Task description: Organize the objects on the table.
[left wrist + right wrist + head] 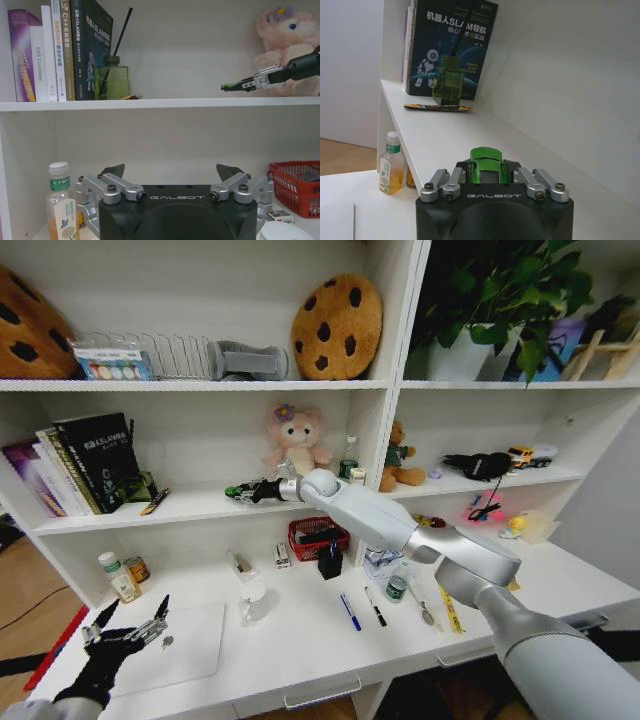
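My right gripper (250, 491) reaches onto the middle shelf and is shut on the tiny green toy car (237, 493), held low over the shelf board. Up close, the car (489, 164) sits between the fingers (451, 181). The left wrist view shows that same gripper (257, 81) with the car (231, 87) in front of the pink plush. My left gripper (130, 625) hangs open over the silver laptop (190, 645) at the table's (300, 645) front left; its fingers (112, 172) hold nothing. A blue pen (350, 611), a black pen (375, 606) and a small green container (397, 587) lie mid-table.
Books (95, 460) and a green diffuser bottle (448, 85) stand at the shelf's left end. A red basket (318, 536), a drink bottle (114, 576) and small jars line the table's back. Plush toys and cookie cushions fill the shelves.
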